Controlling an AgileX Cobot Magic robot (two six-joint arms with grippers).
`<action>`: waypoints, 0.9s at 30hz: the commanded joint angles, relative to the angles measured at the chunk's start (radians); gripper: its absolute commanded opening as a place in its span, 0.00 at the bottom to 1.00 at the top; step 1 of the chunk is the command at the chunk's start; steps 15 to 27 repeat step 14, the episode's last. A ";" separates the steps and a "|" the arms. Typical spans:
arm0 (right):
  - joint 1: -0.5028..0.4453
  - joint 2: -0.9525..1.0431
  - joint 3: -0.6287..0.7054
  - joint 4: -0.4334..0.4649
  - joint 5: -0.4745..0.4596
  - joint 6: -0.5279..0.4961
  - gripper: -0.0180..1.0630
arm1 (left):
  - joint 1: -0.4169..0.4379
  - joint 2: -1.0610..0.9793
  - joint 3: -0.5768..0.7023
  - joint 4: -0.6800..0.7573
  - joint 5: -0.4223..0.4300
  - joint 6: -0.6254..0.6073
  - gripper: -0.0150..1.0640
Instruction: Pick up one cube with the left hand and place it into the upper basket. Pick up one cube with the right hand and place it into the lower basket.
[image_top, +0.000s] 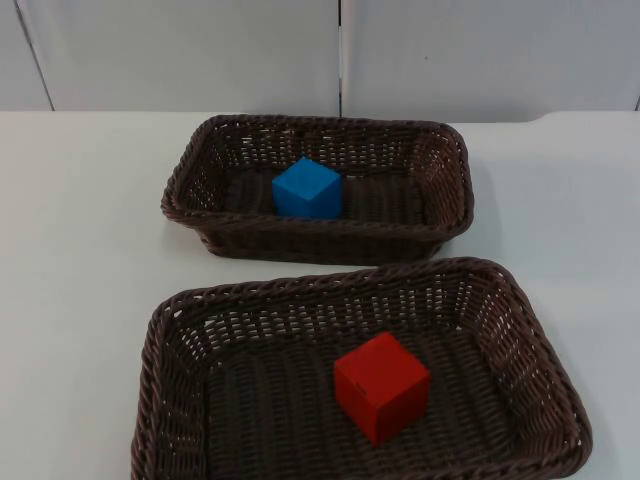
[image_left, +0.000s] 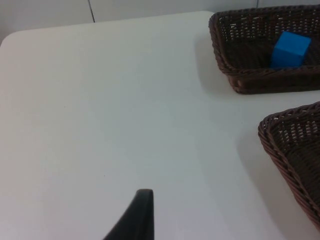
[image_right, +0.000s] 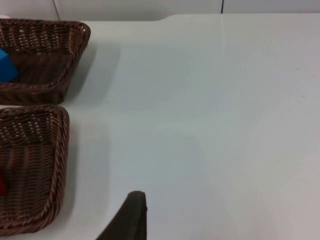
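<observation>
Both grippers, left gripper (image_left: 141, 212) and right gripper (image_right: 131, 215), just hang over bare white table (image_top: 80, 220), can't tell their grip, while blue cube (image_top: 307, 188) sits in upper basket (image_top: 190, 180), red cube (image_top: 381, 386) in lower basket (image_top: 165, 340).

Lab-like test station: bare white table (image_top: 80, 250), grey partition wall (image_top: 200, 50).

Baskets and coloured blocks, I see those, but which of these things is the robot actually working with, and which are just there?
Part of the job:
- blue cube, inside the upper basket
- red cube, inside the lower basket
- left gripper and right gripper, each over bare table beside the baskets

Just there:
- white table
- grey partition wall
</observation>
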 joint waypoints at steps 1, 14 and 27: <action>-0.007 -0.004 0.003 -0.001 -0.006 0.003 0.99 | 0.003 -0.004 0.003 -0.004 -0.005 -0.008 0.99; -0.048 -0.004 0.003 -0.001 -0.006 0.003 0.99 | 0.003 -0.004 0.003 -0.004 -0.005 -0.008 0.99; -0.048 -0.004 0.003 -0.001 -0.006 0.003 0.99 | 0.003 -0.004 0.003 -0.004 -0.005 -0.008 0.99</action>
